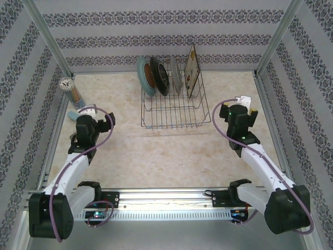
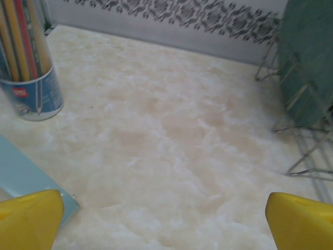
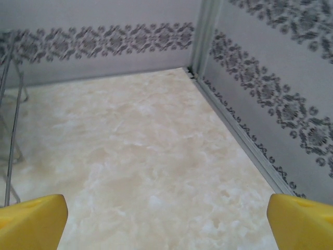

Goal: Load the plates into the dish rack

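Pencil tub [image 2: 27, 67], blue slab [image 2: 23, 174] left of dish rack [image 1: 169, 124] with upright plates [image 1: 160, 77]; left gripper [image 2: 166, 221], right gripper [image 3: 166, 221] spread wide.

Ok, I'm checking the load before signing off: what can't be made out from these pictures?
Grey plate: overhead view, edge-on between neighbours in the dish rack, pattern too small.
Light-blue plate: left wrist view, blurred, cut off by the right edge.
Pale blue flat item: left wrist view, cut off by the left edge.
Rack contents: right wrist view, cut off by the left edge.
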